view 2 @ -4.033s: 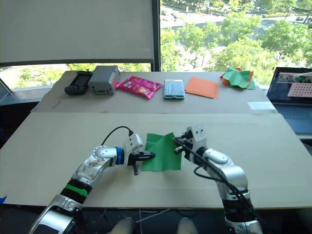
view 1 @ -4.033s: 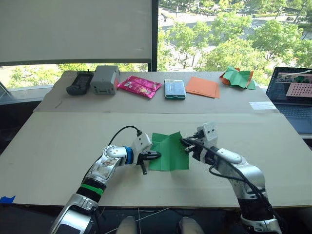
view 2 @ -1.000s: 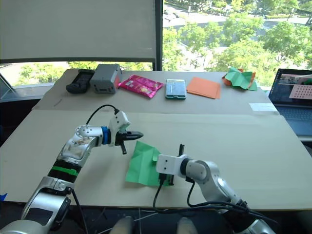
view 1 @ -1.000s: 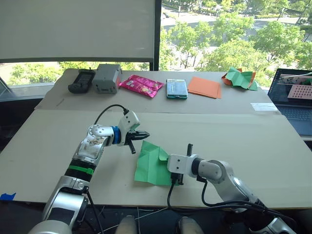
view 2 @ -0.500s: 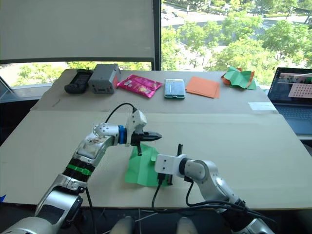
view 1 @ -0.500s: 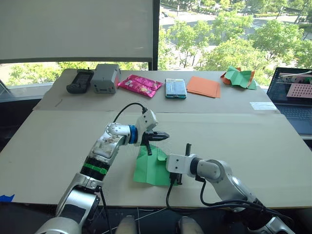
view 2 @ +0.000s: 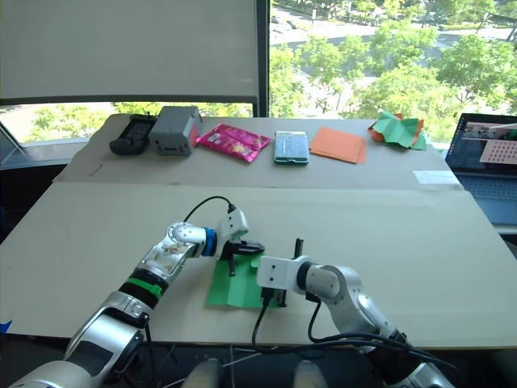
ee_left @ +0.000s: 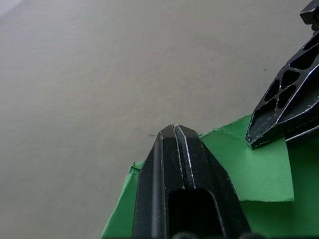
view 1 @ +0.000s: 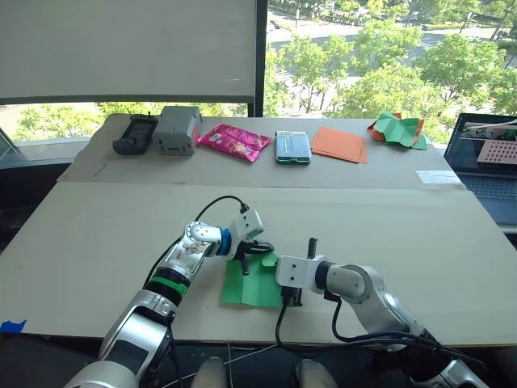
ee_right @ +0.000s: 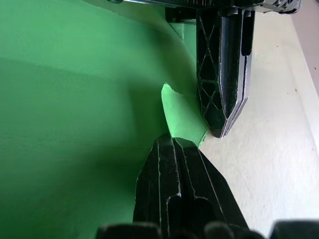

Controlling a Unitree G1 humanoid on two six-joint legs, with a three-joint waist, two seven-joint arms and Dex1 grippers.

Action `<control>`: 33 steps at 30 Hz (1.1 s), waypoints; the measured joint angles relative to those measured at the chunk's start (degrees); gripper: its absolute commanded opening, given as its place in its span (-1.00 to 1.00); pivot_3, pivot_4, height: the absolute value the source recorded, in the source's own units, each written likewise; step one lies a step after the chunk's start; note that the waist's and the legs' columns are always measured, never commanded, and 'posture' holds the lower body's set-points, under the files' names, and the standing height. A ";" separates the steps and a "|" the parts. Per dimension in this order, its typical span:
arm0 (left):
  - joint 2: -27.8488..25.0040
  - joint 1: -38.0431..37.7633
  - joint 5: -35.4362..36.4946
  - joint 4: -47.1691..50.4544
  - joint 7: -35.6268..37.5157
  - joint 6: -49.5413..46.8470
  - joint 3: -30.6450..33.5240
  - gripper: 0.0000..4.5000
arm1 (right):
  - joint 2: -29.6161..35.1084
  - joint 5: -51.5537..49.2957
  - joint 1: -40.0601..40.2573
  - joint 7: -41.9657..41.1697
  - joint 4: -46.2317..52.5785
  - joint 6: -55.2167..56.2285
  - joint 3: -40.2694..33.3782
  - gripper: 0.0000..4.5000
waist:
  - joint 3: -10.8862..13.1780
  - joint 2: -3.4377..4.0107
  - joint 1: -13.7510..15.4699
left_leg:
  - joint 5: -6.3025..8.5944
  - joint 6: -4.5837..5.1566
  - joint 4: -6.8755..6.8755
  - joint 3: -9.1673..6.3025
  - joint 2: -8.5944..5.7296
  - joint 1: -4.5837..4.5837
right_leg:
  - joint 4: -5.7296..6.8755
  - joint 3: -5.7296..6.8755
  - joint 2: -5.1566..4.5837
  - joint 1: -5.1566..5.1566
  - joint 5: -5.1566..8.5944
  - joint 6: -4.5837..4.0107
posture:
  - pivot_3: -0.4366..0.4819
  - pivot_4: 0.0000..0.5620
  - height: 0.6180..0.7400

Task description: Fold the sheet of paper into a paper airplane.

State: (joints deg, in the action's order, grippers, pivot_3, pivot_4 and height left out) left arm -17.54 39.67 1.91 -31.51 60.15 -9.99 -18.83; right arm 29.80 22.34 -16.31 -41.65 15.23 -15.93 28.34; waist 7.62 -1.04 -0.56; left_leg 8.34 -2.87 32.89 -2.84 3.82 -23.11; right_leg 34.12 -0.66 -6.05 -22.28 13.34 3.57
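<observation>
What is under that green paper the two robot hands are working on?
The green paper lies flat on the bare beige table, with nothing else seen around its edges. Both closed hands, left hand and right hand, press on it. The table directly beneath is covered.

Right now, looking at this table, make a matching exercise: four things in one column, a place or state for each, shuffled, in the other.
Things:
1. green sheet
2. orange sheets
3. laptop
4. left pincer

Places or states:
A. far right edge
B. shut, tips on the green paper
C. near table, between both pincers
D. far table, beside the crumpled heap

Pairs: 1-C, 2-D, 3-A, 4-B
</observation>
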 measured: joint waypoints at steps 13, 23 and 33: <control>-2.04 -0.30 -0.28 -1.16 -0.61 2.85 0.92 -1.00 | 0.00 0.01 0.01 -0.23 0.04 -0.03 0.00 -0.98 | -0.01 0.01 -0.07 | 0.01 -0.02 0.00 0.00 0.01 0.06 | 0.01 0.00 0.00 0.02 0.00 0.00 | -0.05 -0.47 0.44; -2.63 -2.38 0.07 1.41 -1.07 1.53 2.09 -1.00 | 0.00 0.00 -0.02 -0.55 0.04 -0.03 -0.02 -0.98 | -0.01 0.02 -0.04 | 0.01 -0.02 0.00 0.00 0.01 0.11 | 0.01 0.00 0.00 0.04 0.00 0.00 | -0.05 -0.47 0.44; -2.58 -2.06 -3.69 0.29 -1.94 6.45 -0.15 -1.00 | -1.26 -1.27 -0.04 -2.02 0.35 -2.07 -0.45 -0.61 | -0.22 0.07 0.12 | 0.10 -0.15 0.00 0.01 0.01 0.21 | 0.02 0.00 0.00 0.10 0.00 0.00 | -0.05 -0.47 0.44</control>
State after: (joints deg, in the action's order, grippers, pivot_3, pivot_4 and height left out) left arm -20.12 37.61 -1.78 -31.22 58.21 -3.54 -18.98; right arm 28.53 21.07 -16.34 -43.67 15.58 -17.99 27.89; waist 7.39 -0.97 -0.45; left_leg 8.44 -3.02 32.89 -2.83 3.83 -22.90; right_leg 34.14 -0.66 -6.05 -22.18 13.34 3.57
